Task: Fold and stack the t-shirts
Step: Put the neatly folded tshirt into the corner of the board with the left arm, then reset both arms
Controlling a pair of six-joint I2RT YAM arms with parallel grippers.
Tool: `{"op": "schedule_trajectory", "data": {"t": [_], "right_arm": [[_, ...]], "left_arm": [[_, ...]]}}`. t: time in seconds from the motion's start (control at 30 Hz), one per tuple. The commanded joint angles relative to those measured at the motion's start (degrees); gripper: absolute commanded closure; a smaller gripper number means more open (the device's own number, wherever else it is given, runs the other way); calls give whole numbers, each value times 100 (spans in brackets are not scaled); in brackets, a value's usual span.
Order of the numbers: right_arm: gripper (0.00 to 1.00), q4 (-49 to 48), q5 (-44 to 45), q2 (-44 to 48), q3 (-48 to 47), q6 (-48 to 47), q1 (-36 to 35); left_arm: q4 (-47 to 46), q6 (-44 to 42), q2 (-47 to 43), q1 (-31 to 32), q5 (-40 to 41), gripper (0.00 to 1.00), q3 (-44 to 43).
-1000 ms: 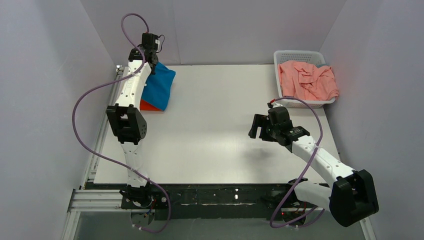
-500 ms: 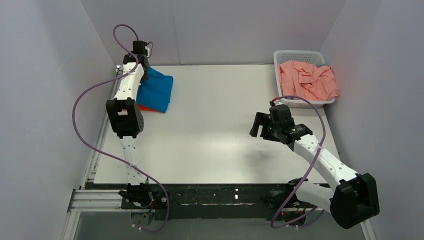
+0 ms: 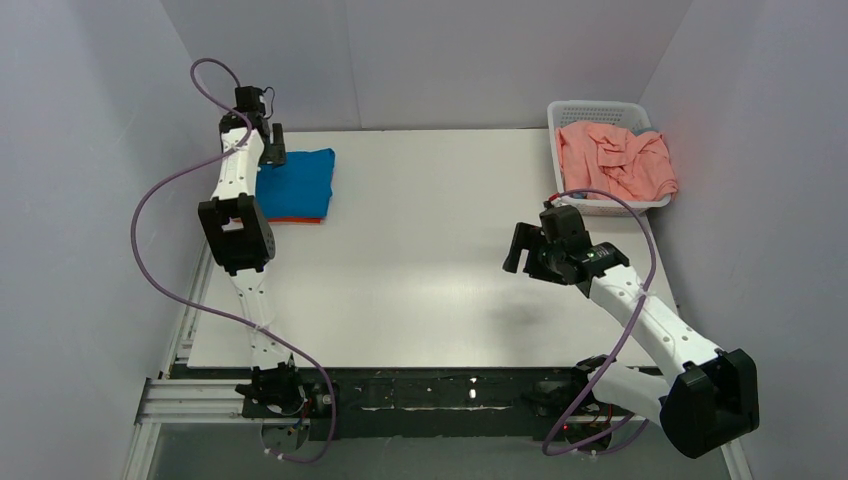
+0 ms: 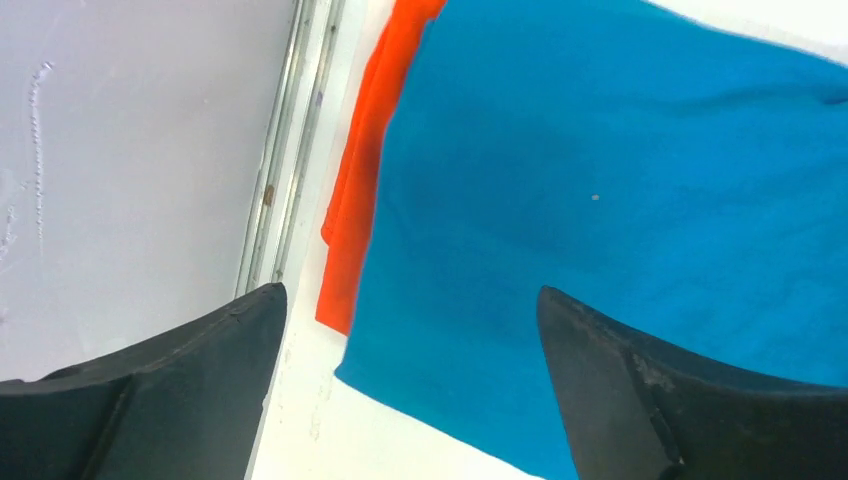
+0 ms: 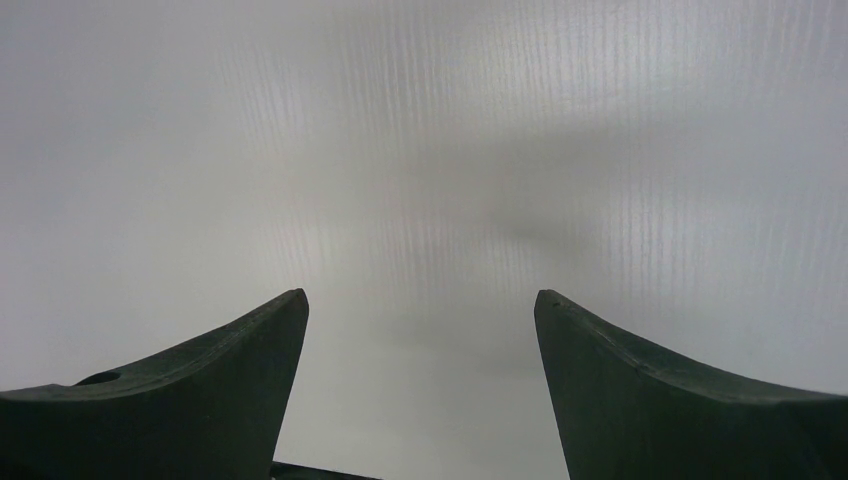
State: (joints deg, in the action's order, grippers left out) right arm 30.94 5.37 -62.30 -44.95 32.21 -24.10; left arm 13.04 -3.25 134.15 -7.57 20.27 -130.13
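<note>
Two hands gape empty: left hand over the blue t-shirt atop the orange-red t-shirt, upper left; right hand above the bench.

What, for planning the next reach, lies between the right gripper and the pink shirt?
Top view: from the right gripper, bare table, then the near wall of the basket; the pink shirt lies inside.
</note>
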Motion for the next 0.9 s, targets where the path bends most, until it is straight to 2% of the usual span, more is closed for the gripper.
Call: {"op": "schedule_trajectory", "data": {"t": [0.0,0.1,0.2,0.3,0.43,0.5,0.6,0.77,0.87], "right_arm": [[8,241,231,71,-312,93,19],[8,263,305,148,-321,124,19],[6,266,437,237,-328,166,19],[4,260,581,346,-329,215,19],[3,154,673,528,-314,260,19],[3,99,633,617,-325,292,19],[3,75,553,757,-374,309,20],[2,-23,506,1138,-198,264,28],[3,-112,594,1480,9,241,28]], "left_arm": [[312,278,97,-48,225,2,-339],[492,617,-13,-63,276,2,-484],[621,837,-304,-60,-43,2,-354],[760,1260,-842,-60,-600,2,55],[1102,2248,-1876,-49,-1899,2,887],[1043,2833,-2598,5,-2671,2,1786],[551,3433,-3934,370,-2890,2,3372],[195,3525,-5785,1810,-2294,2,5782],[85,3879,-6725,2484,-2286,2,7065]]}}
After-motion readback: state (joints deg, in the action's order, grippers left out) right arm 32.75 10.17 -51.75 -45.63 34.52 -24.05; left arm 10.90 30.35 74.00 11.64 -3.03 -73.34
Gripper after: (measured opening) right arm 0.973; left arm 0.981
